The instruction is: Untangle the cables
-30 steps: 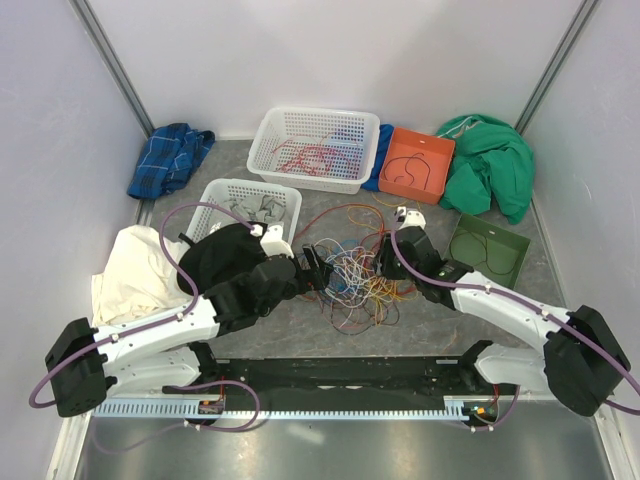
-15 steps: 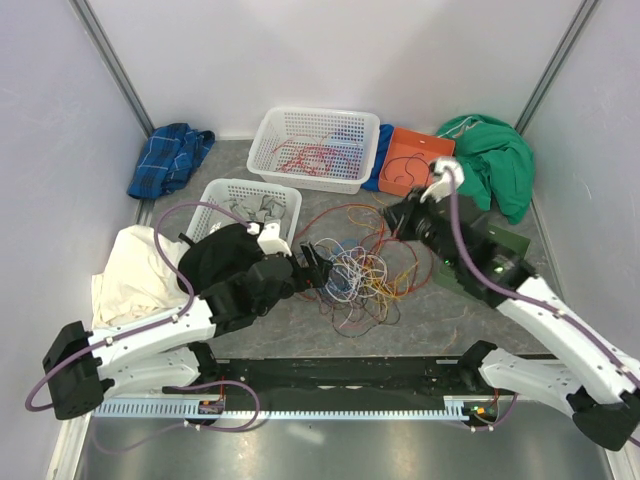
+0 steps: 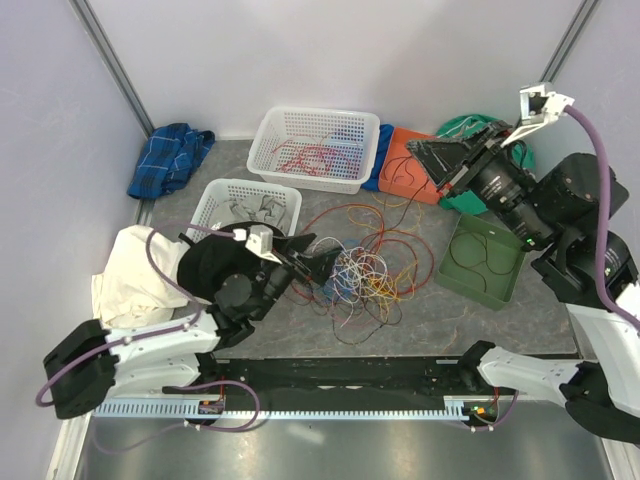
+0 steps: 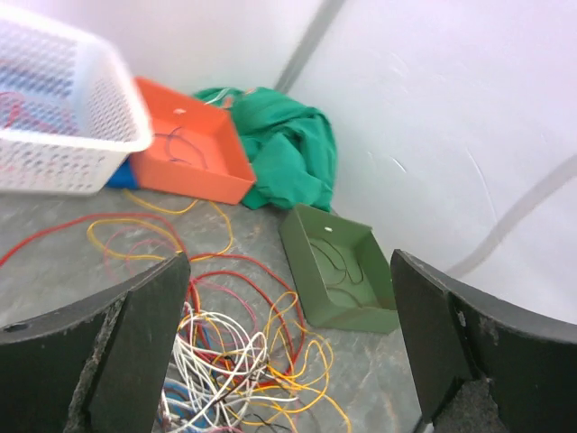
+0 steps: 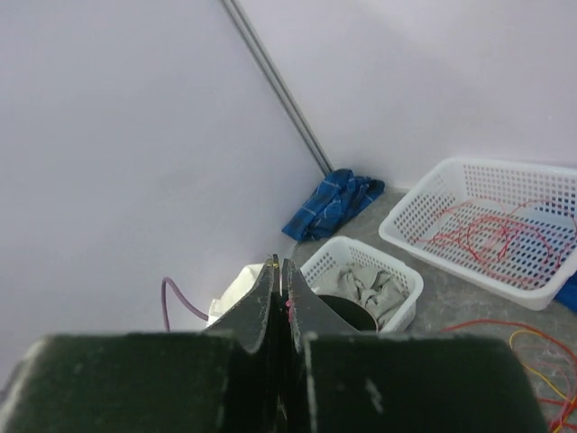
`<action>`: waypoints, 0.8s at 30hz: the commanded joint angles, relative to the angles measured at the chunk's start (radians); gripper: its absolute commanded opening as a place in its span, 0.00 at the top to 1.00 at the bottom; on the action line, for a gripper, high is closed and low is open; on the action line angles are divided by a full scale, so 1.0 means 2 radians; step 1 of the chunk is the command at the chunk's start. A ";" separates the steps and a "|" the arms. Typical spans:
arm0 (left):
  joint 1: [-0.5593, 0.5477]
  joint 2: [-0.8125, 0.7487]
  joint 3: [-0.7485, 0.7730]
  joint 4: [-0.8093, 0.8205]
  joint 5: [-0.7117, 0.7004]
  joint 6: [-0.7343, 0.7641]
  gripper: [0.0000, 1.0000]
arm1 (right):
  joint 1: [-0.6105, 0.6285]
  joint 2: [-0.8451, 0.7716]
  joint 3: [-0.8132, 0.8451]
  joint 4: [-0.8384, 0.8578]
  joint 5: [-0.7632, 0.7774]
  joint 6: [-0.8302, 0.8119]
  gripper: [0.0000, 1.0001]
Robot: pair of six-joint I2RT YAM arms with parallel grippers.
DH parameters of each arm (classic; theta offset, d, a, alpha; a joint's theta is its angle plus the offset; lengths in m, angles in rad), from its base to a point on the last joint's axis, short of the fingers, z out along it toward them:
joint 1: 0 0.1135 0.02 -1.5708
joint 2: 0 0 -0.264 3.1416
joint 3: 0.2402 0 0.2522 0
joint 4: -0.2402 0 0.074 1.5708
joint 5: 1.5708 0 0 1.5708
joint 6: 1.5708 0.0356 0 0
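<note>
The left claw (image 3: 305,255) stands wide open at the left edge of the cables (image 3: 360,275), a loose many-coloured tangle lying mid-table (image 3: 450,320). Far right, the right claw (image 3: 412,149) hangs high, pressed closed; whether it pinches a strand cannot be told.

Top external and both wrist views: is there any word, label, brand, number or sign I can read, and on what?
None readable. The white perforated plastic basket, the orange tray and the green tray carry no visible print. The small orange tags on the white slotted rail by the arm bases are too small to read.
</note>
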 commanded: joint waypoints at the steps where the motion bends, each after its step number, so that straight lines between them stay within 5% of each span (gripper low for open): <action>1: -0.001 0.078 -0.025 0.325 0.118 0.132 0.00 | 0.002 0.019 0.006 -0.037 -0.038 0.017 1.00; 5: -0.003 0.125 -0.005 0.356 0.221 0.169 0.00 | 0.002 0.017 0.004 -0.038 -0.038 0.024 1.00; 12: -0.003 0.173 -0.005 0.395 0.257 0.174 0.02 | 0.001 0.013 0.006 -0.048 -0.038 0.022 1.00; 15: -0.004 0.176 -0.012 0.399 0.230 0.182 0.03 | 0.001 0.010 0.008 -0.049 -0.038 0.018 1.00; 21: 0.002 0.117 -0.076 0.395 0.033 0.202 0.00 | 0.003 0.000 0.012 -0.062 -0.009 0.002 1.00; 24: 0.005 0.058 -0.095 0.322 0.077 0.215 0.00 | 0.000 -0.002 0.004 -0.061 -0.009 0.001 1.00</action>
